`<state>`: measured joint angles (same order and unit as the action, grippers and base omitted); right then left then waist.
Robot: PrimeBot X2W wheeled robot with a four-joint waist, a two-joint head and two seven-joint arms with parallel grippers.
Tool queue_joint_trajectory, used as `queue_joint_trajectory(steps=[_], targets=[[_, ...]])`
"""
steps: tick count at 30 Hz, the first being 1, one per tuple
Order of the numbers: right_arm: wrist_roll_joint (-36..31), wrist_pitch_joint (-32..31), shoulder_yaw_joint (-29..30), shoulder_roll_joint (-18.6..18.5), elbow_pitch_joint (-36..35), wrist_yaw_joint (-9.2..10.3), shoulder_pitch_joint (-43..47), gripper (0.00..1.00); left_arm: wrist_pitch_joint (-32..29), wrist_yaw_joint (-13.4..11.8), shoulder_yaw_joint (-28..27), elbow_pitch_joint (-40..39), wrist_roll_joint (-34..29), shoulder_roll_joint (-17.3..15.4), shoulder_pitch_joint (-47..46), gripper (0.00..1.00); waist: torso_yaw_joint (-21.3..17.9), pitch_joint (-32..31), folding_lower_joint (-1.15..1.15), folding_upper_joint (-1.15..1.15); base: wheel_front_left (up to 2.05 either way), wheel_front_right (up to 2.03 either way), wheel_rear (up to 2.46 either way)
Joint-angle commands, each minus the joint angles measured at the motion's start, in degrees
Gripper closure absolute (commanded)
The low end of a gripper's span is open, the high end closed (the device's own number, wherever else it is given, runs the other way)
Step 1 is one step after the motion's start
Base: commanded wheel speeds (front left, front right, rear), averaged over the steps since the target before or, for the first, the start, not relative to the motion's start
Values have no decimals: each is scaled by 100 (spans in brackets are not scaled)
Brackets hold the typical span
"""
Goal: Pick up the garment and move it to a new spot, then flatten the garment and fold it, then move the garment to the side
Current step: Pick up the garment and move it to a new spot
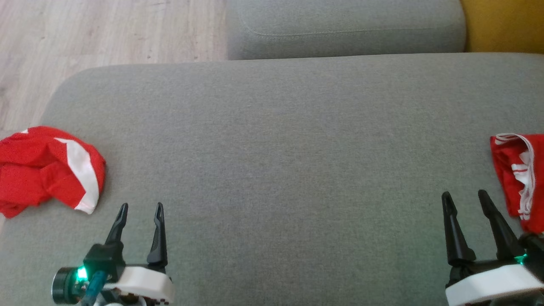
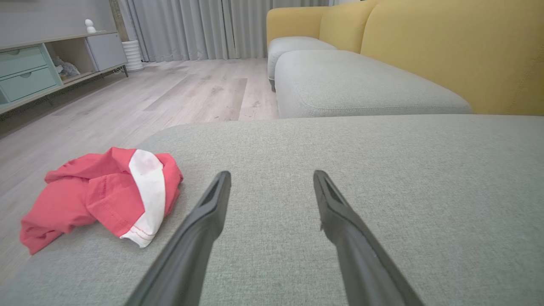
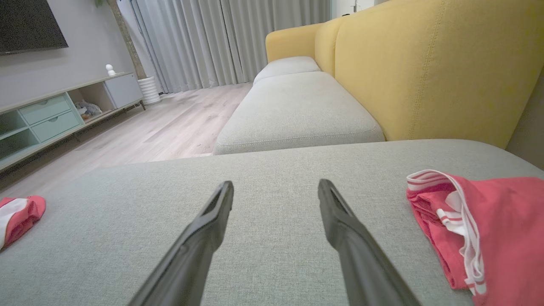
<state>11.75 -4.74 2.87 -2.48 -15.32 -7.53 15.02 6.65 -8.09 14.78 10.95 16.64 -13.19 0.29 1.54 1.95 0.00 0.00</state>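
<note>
Pick-up not begun; left gripper [image 1: 141, 206], right gripper [image 1: 463, 194] splayed, empty; next: reach crumpled garment [image 1: 46, 168] (2nd garment [image 1: 520, 170] far right)

The crumpled garment [image 1: 46, 170] at the left is bright red with one broad white band, and the second garment [image 1: 516, 170] at the right is the same red, edged in white trim with thin red stripes. The cushion [image 1: 276, 148] is a plain grey weave and the backrest [image 3: 425, 63] mustard yellow. The floor [image 1: 106, 29] is pale wood grain, the curtains [image 2: 191, 25] grey, the cabinet drawers [image 2: 25, 70] pale green. The left gripper [image 1: 141, 206] and right gripper [image 1: 464, 195] have black fingers on white housings.
</note>
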Motion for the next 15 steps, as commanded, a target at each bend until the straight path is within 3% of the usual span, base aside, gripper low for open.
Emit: queue_joint_trajectory(steps=[1,8,15], targets=[[-33,-44,-106,-40,-220,4,-85,0,81,-39,-171,-163,1,-106,-287,0,57,-1,0,0,0,0,0],[-148,-85,-151,-40,-403,4,-162,0,367,16,-65,-108,-59,-28,-608,0,522,224,0,0,0,0,0],[-368,-207,-246,-40,-644,4,-412,0,719,79,-31,168,-77,189,-1081,0,1370,531,0,0,0,0,0]])
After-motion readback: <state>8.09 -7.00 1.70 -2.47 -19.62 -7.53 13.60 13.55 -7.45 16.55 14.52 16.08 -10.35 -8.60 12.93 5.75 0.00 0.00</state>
